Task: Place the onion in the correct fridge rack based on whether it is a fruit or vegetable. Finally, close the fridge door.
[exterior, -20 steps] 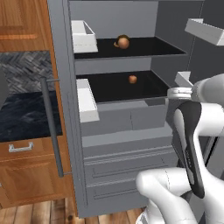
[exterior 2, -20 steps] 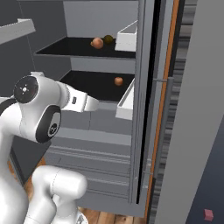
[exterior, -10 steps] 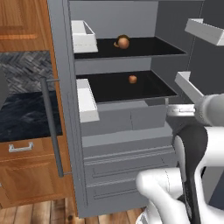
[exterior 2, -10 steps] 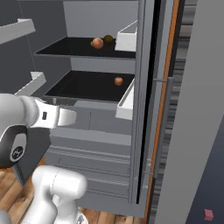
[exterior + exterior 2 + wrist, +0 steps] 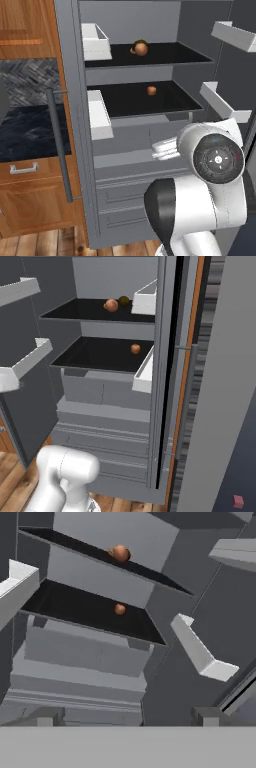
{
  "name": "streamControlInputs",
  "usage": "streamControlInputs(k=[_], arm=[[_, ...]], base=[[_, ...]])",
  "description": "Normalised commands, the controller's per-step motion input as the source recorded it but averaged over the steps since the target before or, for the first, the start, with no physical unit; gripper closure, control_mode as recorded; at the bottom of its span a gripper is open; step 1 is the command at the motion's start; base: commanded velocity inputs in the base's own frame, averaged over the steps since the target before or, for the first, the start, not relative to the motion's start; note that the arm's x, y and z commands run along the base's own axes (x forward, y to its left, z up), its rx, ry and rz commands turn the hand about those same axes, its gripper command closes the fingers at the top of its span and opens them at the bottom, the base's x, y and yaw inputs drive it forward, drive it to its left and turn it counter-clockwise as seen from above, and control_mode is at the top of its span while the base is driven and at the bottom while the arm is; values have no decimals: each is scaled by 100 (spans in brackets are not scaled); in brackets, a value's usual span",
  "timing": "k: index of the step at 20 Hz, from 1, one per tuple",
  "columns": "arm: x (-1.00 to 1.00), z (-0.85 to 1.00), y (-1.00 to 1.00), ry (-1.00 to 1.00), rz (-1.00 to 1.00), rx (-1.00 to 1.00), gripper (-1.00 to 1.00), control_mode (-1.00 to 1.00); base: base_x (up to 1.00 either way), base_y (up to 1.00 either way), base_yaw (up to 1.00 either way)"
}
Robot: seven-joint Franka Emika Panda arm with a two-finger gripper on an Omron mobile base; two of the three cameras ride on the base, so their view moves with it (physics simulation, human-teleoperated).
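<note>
Resting mid-rack, onion beside open fridge door

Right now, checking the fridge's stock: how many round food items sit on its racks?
3: the onion beside a dark olive item on the upper rack; an orange-red ball on the lower rack.
</note>
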Motion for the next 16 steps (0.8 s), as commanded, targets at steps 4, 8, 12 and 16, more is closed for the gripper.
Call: streamControlInputs(k=[4,8,12,16], arm=[[-6,0,100,0,1,-38,-100,-100],[0,0,100,0,0,-37,-100,-100],[9,0,100,1,0,-33,-100,-100],[39,-8,100,6,0,-33,-100,-100]], base=[[0,0,0],[0,0,0],[0,0,0],[0,0,0]])
